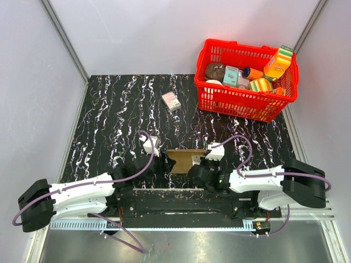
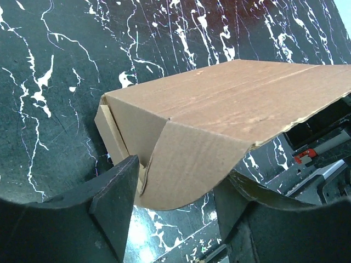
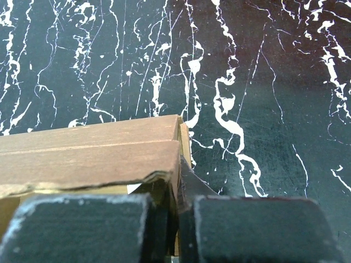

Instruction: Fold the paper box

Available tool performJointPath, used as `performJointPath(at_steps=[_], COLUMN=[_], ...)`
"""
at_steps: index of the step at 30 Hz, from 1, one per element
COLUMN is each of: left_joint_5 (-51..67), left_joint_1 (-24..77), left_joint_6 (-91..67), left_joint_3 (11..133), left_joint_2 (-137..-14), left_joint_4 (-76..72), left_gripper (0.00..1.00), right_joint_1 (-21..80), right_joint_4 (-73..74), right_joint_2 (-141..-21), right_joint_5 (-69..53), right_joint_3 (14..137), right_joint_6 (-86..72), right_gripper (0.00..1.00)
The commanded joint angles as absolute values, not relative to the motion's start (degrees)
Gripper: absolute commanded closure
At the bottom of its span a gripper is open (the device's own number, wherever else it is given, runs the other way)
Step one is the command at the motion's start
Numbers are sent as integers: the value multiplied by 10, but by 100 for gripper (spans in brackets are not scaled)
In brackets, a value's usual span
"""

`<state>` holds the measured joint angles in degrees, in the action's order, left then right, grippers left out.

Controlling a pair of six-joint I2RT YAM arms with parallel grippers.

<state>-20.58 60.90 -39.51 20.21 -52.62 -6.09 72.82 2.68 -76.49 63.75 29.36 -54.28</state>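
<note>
Looking from the top cam, the paper box (image 1: 184,160) lies flat on the black marbled table (image 1: 120,109), toward the near edge, btwn the left pincer (image 1: 166,163) and the right pincer (image 1: 196,167). Only this view shows the red basket (image 1: 219,101) of grocery packs (image 1: 258,74) at far right, and a small white-pink carton (image 1: 171,101) well apart from the box. Pincer tips are too small to read there. Left wrist cam fills that in: the box end, w/ a flap bent down, sits btwn the left pincer's fingers (image 2: 118,186), which stand apart. The finger on that view's left touches the box corner, the other is just beside the flap. Right wrist cam: right pincer is pinched together on a thin cardboard edge at the box's end, w/ the box running off to that view's left.
</note>
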Motion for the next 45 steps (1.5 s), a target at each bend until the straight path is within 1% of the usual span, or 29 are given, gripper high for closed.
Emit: performJointPath(at_steps=[1, 5, 8, 15, 18, 22, 26, 28, 29, 30, 32, 34, 38, 40, 41, 45], left_joint_5=[-205, -184, -142, 14, 35, 43, 36, 1, -48, -72, -131, -149, -99, -101, -100, -55], left_joint_1=[612, 612, 612, 614, 615, 615, 615, 615, 615, 614, 608, 593, 532, 527, 525, 525], left_joint_6=[-390, -391, -388, -353, -336, -314, -302, -291, -287, -275, -258, -250, -249, -239, -236, -229], left_joint_3=[214, 207, 194, 190, 212, 245, 265, 288, 297, 313, 328, 352, 381, 393, 402, 427], left_joint_2=[-526, -503, -472, -387, -361, -363, -360, -356, -354, -354, -368, -391, -459, -482, -514, -592], left_joint_4=[-90, -91, -100, -128, -125, -76, -67, -62, -58, -52, -50, -40, -66, -76, -70, -68], left_gripper=[40, 40, 39, 41, 42, 43, 43, 43, 44, 45, 46, 46, 45, 45, 45, 48], right_joint_1=[736, 737, 736, 737, 736, 736, 737, 737, 736, 737, 736, 737, 737, 737, 736, 736], right_joint_4=[25, 9, 5, 6, 6, 5, 6, -12, -13, -13, -15, -19, -25, -30, -32, -38], right_joint_2=[-775, -775, -775, -774, -777, -776, -779, -782, -784, -785, -787, -787, -787, -787, -786, -791], right_joint_5=[700, 718, 724, 729, 729, 729, 725, 724, 723, 722, 722, 721, 718, 715, 713, 709], right_joint_3=[318, 314, 310, 307, 308, 308, 305, 305, 306, 307, 307, 307, 304, 301, 301, 301], right_joint_6=[-570, -551, -548, -546, -544, -543, -543, -542, -542, -542, -541, -535, -534, -533, -533, -526], right_gripper=[100, 100, 100, 100, 100, 100, 100, 100, 100, 100, 100, 100, 100, 100, 100, 99])
